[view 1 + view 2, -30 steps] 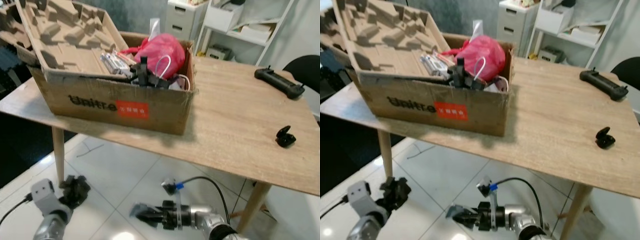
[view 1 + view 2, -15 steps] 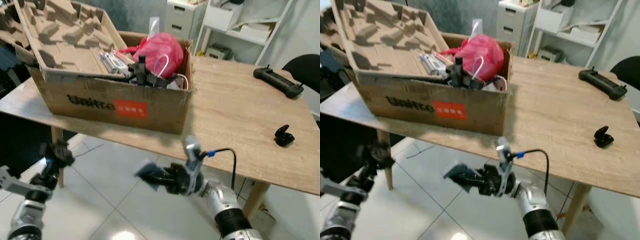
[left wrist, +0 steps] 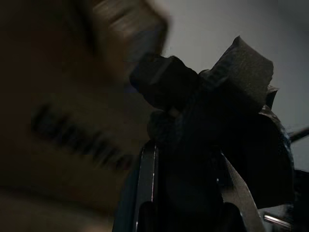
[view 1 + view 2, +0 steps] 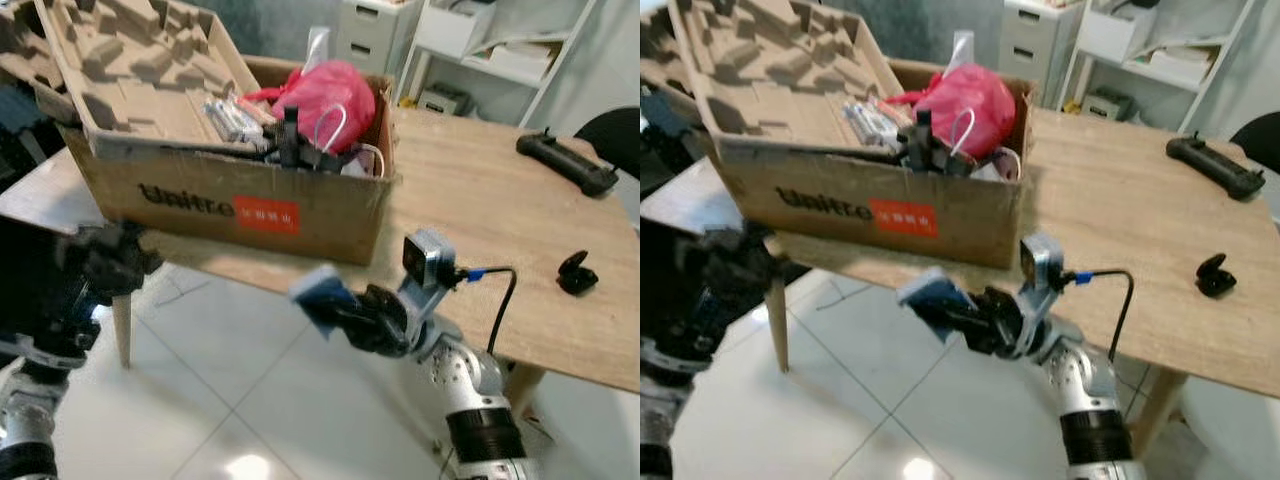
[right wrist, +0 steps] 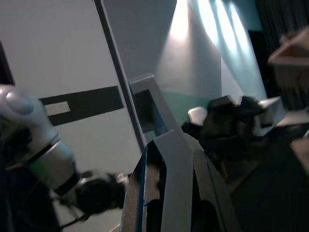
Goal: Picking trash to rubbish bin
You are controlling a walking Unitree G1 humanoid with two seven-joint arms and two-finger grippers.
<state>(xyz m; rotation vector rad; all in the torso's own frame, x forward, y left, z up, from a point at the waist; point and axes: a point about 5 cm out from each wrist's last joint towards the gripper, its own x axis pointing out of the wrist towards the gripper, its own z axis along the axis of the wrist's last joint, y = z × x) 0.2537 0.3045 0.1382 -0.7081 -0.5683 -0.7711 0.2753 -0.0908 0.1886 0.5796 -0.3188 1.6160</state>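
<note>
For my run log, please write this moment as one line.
phase: arms raised | left claw: holds dark trash, above table height | right claw: in front of cardboard box, grip unclear

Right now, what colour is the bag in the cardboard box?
Pinkish red. The plastic bag sits at the back of the open cardboard box, clearest in the left eye view.

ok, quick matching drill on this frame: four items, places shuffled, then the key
Items:
1. cardboard box
2. red bag
3. earbud case
4. black controller

Places:
A. far right corner of the table
B. inside the box, at its right end
C. table's left part, at the near edge
D. near the table's right edge, closer to the robot

Pairs: 1-C, 2-B, 3-D, 4-A
</note>
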